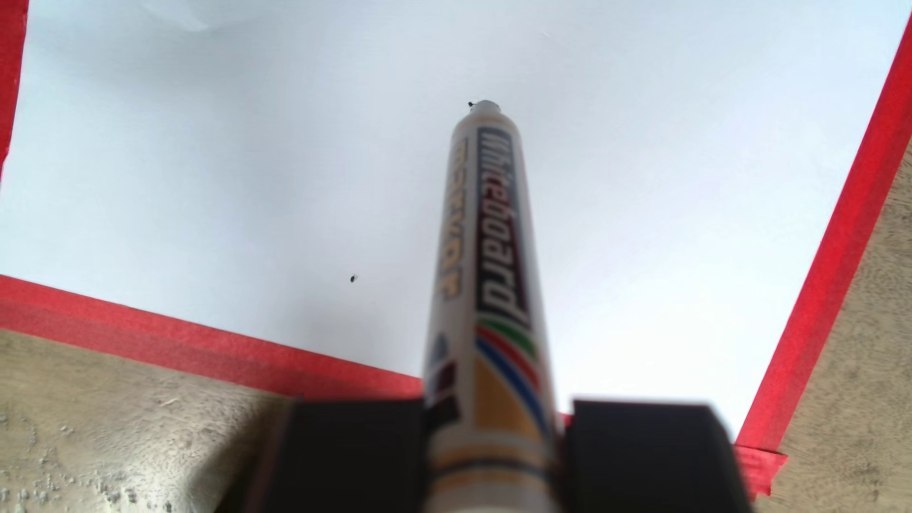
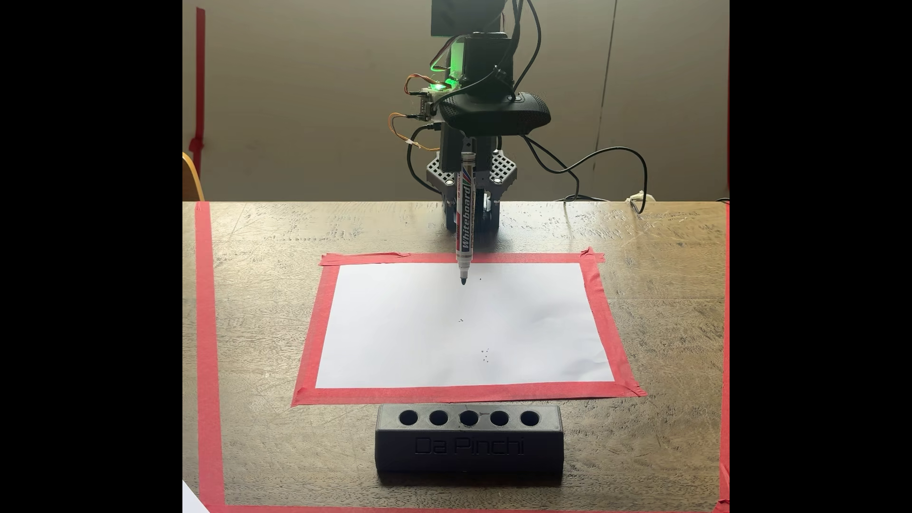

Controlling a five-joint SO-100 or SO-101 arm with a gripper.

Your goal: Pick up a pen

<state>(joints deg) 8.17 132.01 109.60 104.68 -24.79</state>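
The pen is already up off the tabletop, hanging upright in the robot's grip w/ its dark tip pointing down over the white paper, close to the paper's far edge, near the middle of that edge. From the fixed view the tip looks right at the sheet or a hair above it; can't tell which. A few small ink dots sit on the paper, one just beside the tip.

The pen looks light and stiff: a slim plastic barrel, smooth and probably a bit slippery, so it could twist or slide if squeezed weakly. Best hold, I'd say, is across the barrel's upper half, well away from the tapered tip, and that's about where it is held.

In the wrist view the gripper has its two dark fingers closed in on either side of the barrel, at the end away from the tip. They're open only as wide as the pen itself, pressing it from both sides, nothing else between them.

Red tape frames the paper. A black block holder w/ five holes sits near the tabletop's near edge, well apart from the pen; the holes look empty.
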